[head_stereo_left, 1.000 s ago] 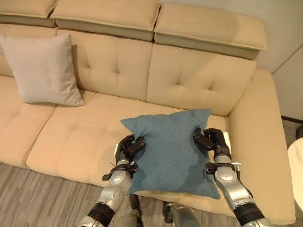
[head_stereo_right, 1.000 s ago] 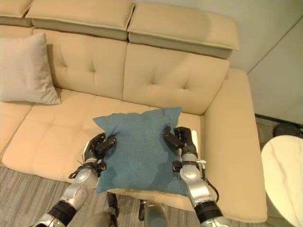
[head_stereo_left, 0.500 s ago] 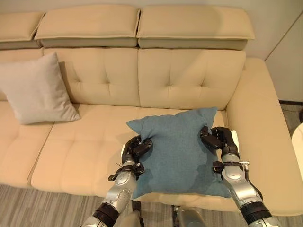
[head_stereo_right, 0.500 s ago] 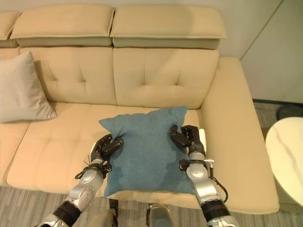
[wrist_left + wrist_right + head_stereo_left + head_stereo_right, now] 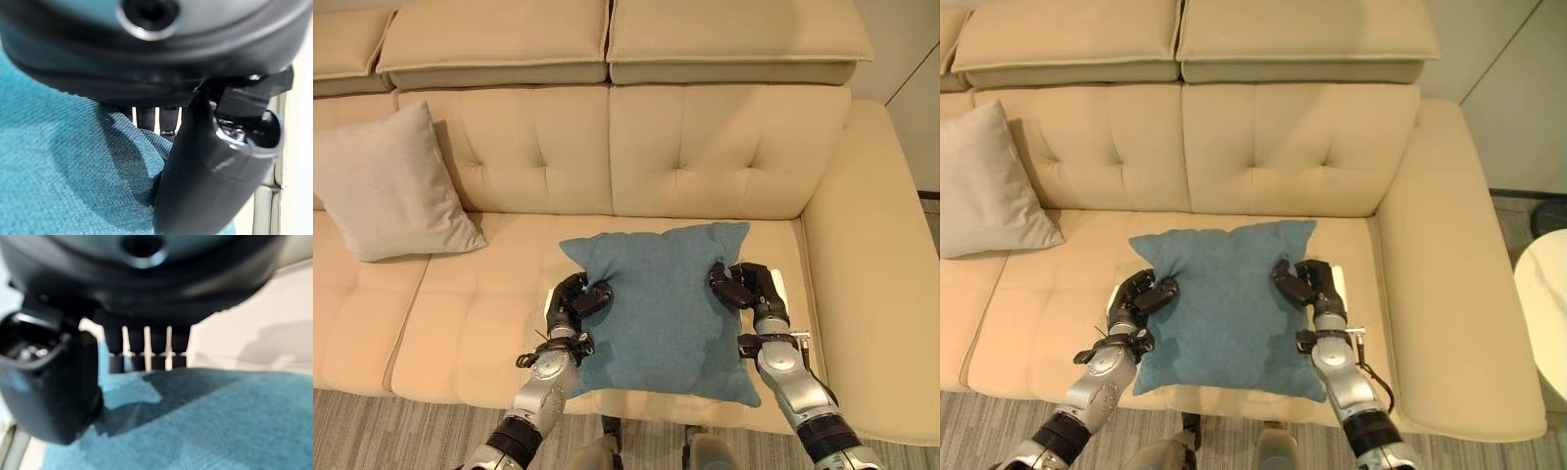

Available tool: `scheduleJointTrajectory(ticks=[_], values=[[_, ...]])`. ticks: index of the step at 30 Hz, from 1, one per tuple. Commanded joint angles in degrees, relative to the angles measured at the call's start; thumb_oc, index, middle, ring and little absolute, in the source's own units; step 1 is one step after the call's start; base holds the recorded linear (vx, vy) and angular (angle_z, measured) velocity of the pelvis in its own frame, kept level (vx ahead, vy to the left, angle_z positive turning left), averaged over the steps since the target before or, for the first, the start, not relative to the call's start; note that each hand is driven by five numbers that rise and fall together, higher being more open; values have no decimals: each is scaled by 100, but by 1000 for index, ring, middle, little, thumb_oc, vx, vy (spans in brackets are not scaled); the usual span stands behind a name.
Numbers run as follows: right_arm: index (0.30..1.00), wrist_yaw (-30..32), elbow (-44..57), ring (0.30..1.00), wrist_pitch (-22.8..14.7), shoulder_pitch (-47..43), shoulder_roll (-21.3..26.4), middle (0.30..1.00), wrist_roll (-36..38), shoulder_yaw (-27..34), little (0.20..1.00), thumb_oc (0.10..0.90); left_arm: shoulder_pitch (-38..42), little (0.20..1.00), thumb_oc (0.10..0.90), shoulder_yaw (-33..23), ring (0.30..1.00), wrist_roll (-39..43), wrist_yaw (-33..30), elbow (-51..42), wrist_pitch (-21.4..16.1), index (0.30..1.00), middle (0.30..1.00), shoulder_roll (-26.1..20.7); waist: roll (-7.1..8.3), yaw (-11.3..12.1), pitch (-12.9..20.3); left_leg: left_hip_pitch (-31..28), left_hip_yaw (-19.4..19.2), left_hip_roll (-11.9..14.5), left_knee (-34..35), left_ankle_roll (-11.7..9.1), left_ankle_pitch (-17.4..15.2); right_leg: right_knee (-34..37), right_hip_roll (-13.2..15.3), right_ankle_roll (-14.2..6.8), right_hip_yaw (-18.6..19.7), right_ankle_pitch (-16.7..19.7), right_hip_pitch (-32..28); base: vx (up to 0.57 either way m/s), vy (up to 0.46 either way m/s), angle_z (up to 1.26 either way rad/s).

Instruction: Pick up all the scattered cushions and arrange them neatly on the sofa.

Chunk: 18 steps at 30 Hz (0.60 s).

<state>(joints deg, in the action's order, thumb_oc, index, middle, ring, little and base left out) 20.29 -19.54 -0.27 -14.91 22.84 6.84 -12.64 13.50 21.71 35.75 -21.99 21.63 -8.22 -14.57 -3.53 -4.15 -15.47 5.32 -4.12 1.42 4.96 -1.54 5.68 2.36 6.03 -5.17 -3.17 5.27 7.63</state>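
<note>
Left hand (image 5: pixel 574 300) is clamped on one side edge of the blue cushion (image 5: pixel 661 308), thumb on top and fingers curled under the fabric. Right hand (image 5: pixel 749 287) has the same pinch going on the opposite edge, so the cushion is gripped from both sides. It is held in the air over the beige sofa (image 5: pixel 705 147), above the seat section nearest the sofa's armrest and just in front of its backrest. Further along the sofa, well apart from the blue one, a grey cushion (image 5: pixel 391 181) leans upright against the backrest.

Probably a living room: tufted sofa (image 5: pixel 705 147), cushions (image 5: pixel 396 186).
</note>
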Motion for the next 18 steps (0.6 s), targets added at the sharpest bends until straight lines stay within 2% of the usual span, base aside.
scheduleJointTrajectory(ticks=[1,3,7,8,9,11,13,14,15,17,18], values=[[300,179,475,300,-1128,-1491,-504,300,-91,-406,300,400,1824,300,400,439,300,-943,106,-695,-665,300,300,146,393,52,440,627,-1,52,-565,-121,-677,-422,81,-235,-25,-495,333,-54,-22,-7],[300,271,393,300,-1183,-1737,-498,300,-111,-446,300,400,2044,300,400,436,300,-1050,13,-608,-708,300,300,88,399,60,434,730,3,54,-556,-127,-641,-400,73,-237,-43,-454,435,-27,-11,-2],[300,928,-12,300,-1389,-2981,-273,300,-290,-415,300,400,3403,300,400,438,300,-1588,-542,-28,-841,300,300,-217,430,110,396,1085,93,49,-440,-179,-484,-267,18,-254,-88,-306,775,-2,-15,2],[300,929,-18,300,-1391,-2993,-273,300,-289,-414,300,400,3414,300,400,437,300,-1588,-542,-22,-843,300,300,-219,431,107,403,1109,95,46,-437,-178,-464,-261,21,-253,-88,-289,797,4,-19,8],[300,1249,-217,300,-1469,-3536,-177,300,-454,-456,300,400,4043,300,400,494,300,-1883,-815,227,-874,300,300,-383,414,132,393,1220,142,31,-333,-205,-392,-202,-3,-279,-87,-252,921,16,-14,6],[300,1384,-326,300,-1489,-3789,-111,300,-532,-478,300,400,4319,300,400,495,300,-2011,-917,348,-890,300,300,-445,400,134,412,1297,165,18,-269,-214,-325,-171,-6,-287,-91,-203,1018,17,-10,9],[300,1974,-719,300,-1536,-4810,261,300,-933,-644,300,400,5370,300,400,613,300,-2564,-1455,775,-902,300,300,-676,320,158,406,1535,271,-9,-50,-289,-153,-90,-42,-308,-104,-150,1293,15,-11,9],[300,1974,-722,300,-1538,-4813,261,300,-932,-645,300,400,5372,300,400,612,300,-2564,-1454,777,-903,300,300,-676,319,157,412,1544,272,-10,-50,-289,-150,-89,-42,-308,-105,-148,1301,8,-12,10],[300,2211,-915,300,-1498,-5187,369,300,-1079,-710,300,400,5819,300,400,707,300,-2772,-1618,1071,-837,300,300,-705,274,160,385,1635,310,-17,-8,-321,-144,-75,-50,-319,-108,-153,1396,12,-15,11],[300,2356,-1066,300,-1475,-5428,450,300,-1186,-761,300,400,6103,300,400,775,300,-2862,-1689,1284,-826,300,300,-759,261,157,380,1746,329,-24,4,-334,-90,-55,-53,-328,-112,-112,1497,3,-21,16],[300,2515,-1322,300,-1412,-5819,531,300,-1238,-865,300,400,6494,300,400,857,300,-2840,-1738,1658,-786,300,300,-722,232,163,340,1816,360,-31,4,-358,-87,-44,-65,-335,-119,-126,1551,-10,-16,13]])
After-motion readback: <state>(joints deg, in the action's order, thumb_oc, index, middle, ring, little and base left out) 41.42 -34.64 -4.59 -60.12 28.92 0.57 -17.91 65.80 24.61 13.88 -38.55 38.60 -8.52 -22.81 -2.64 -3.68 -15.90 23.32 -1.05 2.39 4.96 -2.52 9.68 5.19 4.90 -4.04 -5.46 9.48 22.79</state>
